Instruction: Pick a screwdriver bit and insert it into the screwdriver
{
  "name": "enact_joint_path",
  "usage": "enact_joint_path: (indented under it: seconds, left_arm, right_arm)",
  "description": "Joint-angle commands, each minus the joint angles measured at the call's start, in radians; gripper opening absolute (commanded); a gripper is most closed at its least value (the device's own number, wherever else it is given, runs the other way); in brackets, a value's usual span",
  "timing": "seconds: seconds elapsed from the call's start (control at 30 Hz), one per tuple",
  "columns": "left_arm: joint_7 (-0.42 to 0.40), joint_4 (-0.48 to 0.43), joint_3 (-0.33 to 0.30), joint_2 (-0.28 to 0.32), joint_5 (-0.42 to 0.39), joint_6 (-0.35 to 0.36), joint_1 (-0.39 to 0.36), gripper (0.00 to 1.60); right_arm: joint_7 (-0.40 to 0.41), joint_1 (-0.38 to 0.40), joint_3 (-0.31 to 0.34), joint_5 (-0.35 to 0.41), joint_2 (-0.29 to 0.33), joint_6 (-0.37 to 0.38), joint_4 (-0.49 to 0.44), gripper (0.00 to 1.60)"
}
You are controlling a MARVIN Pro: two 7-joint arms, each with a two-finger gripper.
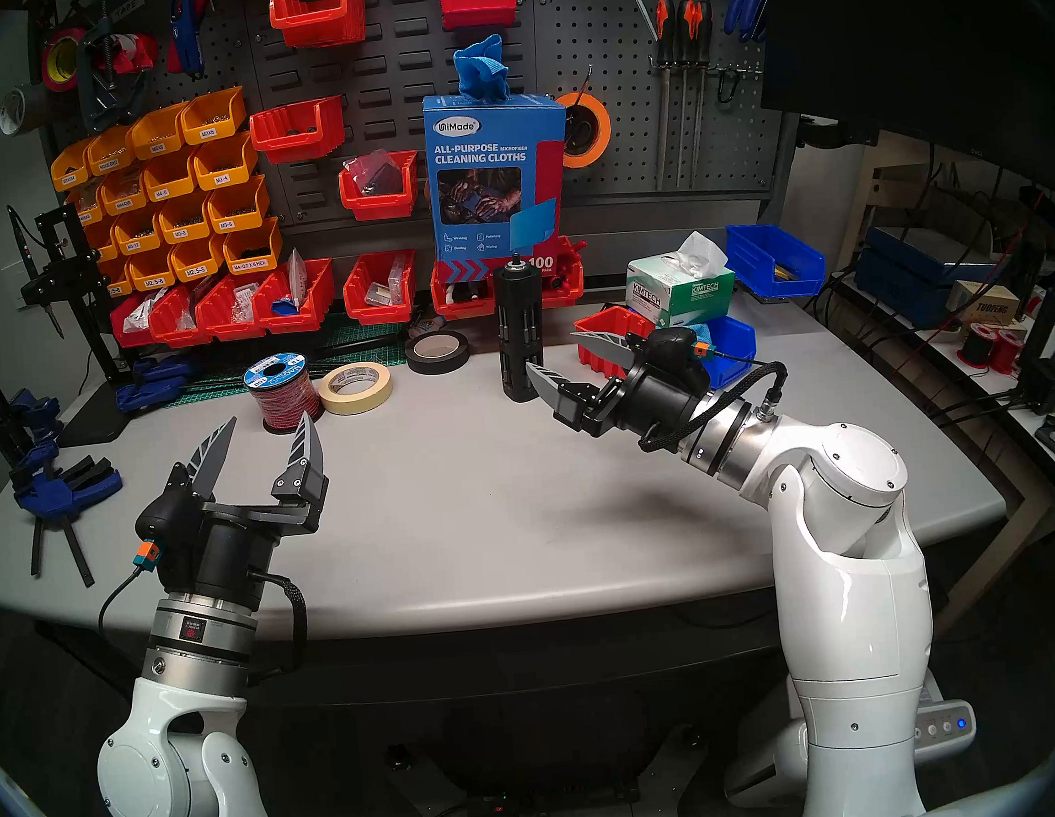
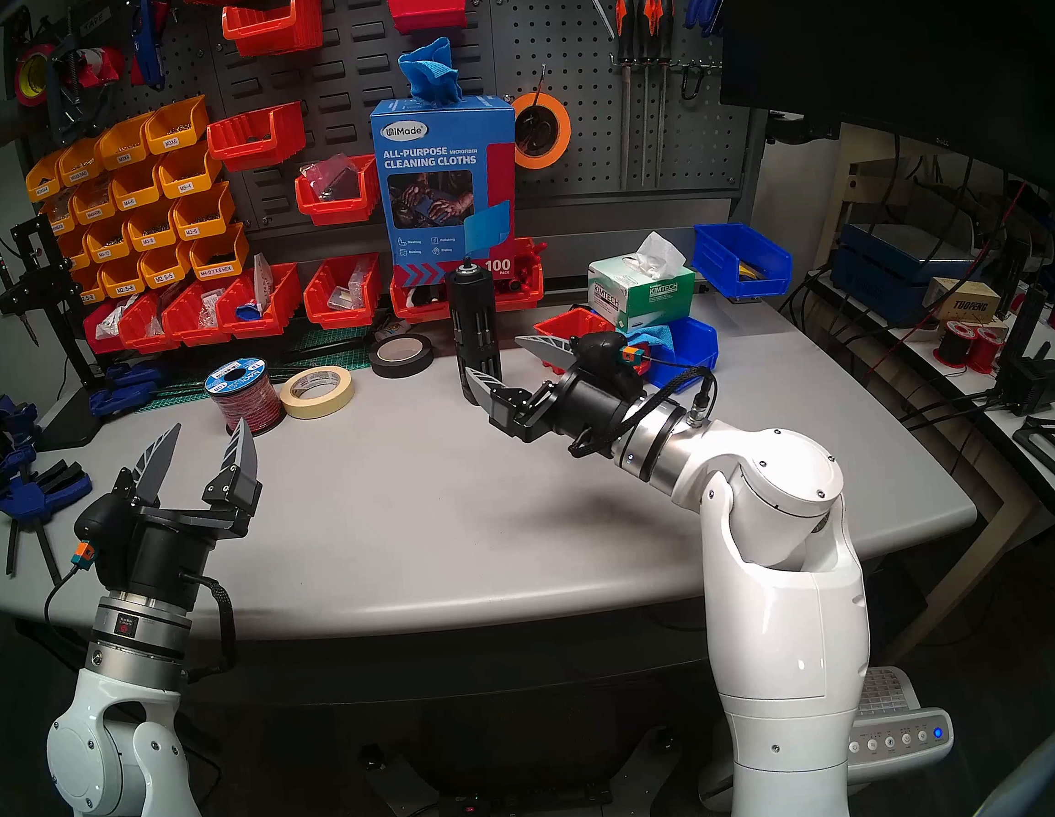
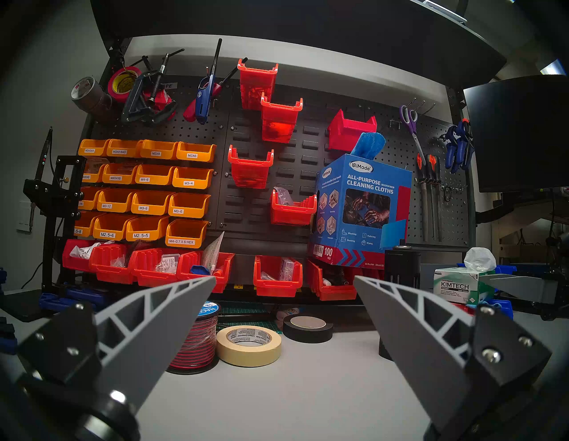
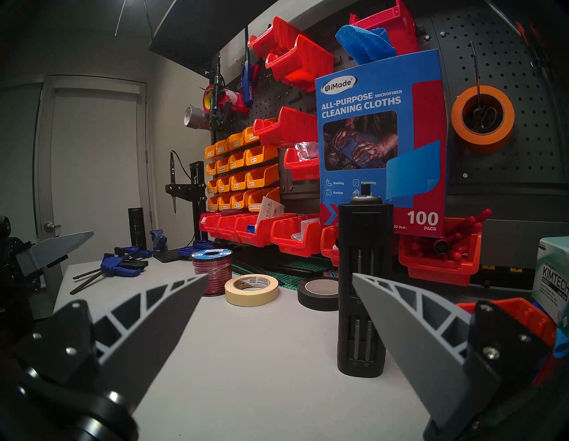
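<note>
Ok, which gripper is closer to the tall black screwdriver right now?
Right. The right gripper is open just beside the screwdriver, not touching it. The left gripper is open far off, across the table.

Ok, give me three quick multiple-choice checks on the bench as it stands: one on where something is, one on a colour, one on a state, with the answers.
1. Where does the black screwdriver stand?
A. On the table, in front of the blue cloth box
B. Inside a red bin
C. Hung on the pegboard

2. What colour is the tape roll right beside the wire spool?
A. Orange
B. Cream
C. Green

3. How is the right gripper?
A. Shut on the screwdriver
B. Shut on nothing
C. Open, holding nothing

Answers:
1 A: it stands upright on the grey table, with the box behind it.
2 B: the roll next to the red-and-black spool is cream; the black roll lies further along.
3 C: in the right wrist view its fingers are spread wide, with nothing between them.
</note>
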Motion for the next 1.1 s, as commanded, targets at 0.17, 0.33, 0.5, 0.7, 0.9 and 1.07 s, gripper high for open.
enact_joint_path:
  seconds: [0.17,0.33,0.5,0.7,0.9,1.07]
  left_arm:
    - [-0.001,-0.028,-0.001,0.000,-0.001,-0.006,-0.003,1.60]
    - [-0.001,-0.027,-0.001,0.000,-0.002,-0.006,-0.003,1.60]
    - [-0.001,-0.027,-0.001,0.001,-0.002,-0.006,-0.004,1.60]
    - [-0.001,-0.026,-0.001,0.001,-0.002,-0.006,-0.004,1.60]
    - [-0.001,-0.025,-0.001,0.001,-0.002,-0.007,-0.005,1.60]
    - [-0.001,-0.025,-0.001,0.001,-0.002,-0.007,-0.005,1.60]
  right_arm:
    - [-0.049,0.100,-0.013,-0.025,-0.002,-0.007,0.010,1.60]
    - [-0.068,0.142,-0.014,-0.014,-0.010,-0.013,0.044,1.60]
    - [-0.075,0.190,-0.018,-0.010,-0.017,-0.016,0.091,1.60]
    - [-0.082,0.266,-0.024,-0.001,-0.020,-0.027,0.164,1.60]
    - [-0.116,0.294,-0.040,0.004,-0.024,-0.044,0.210,1.60]
    - [-0.133,0.332,-0.051,0.005,-0.024,-0.054,0.247,1.60]
